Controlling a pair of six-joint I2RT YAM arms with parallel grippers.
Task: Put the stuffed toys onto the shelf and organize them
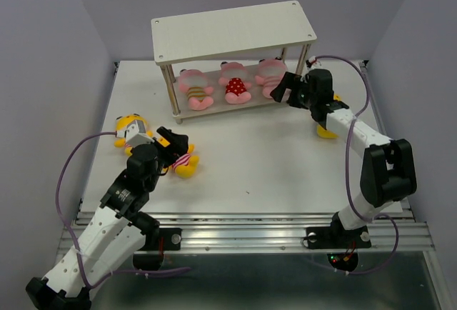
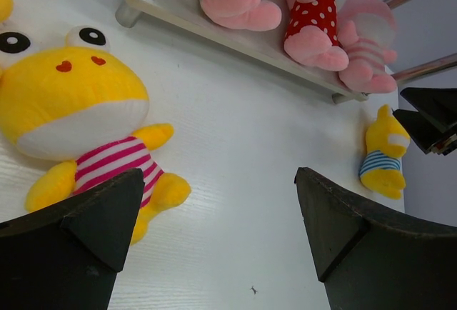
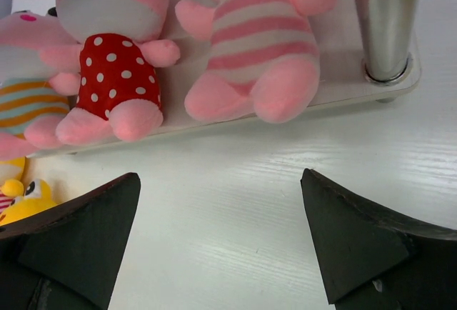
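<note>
Presently, three pink toys (image 1: 236, 85) line the shelf (image 1: 235, 28); right gripper (image 3: 220, 174) before it gapes empty; left gripper (image 2: 220, 172), likewise spread, should next clasp the yellow toy (image 2: 78, 103).

Brightness: bright, even, diffuse light from overhead in all three views.
Shadows: soft and faint, darkest beneath the top board of the shelf (image 1: 235, 28).
Glare: white streaks on the shiny leg (image 3: 385, 17) (right wrist view), and a mild sheen on the bench (image 1: 271, 160).
Exposure: the dark fingers (image 2: 78, 238) read nearly black, with little detail.
Distortion: wide-angle stretch at the wrist-view edges.
</note>
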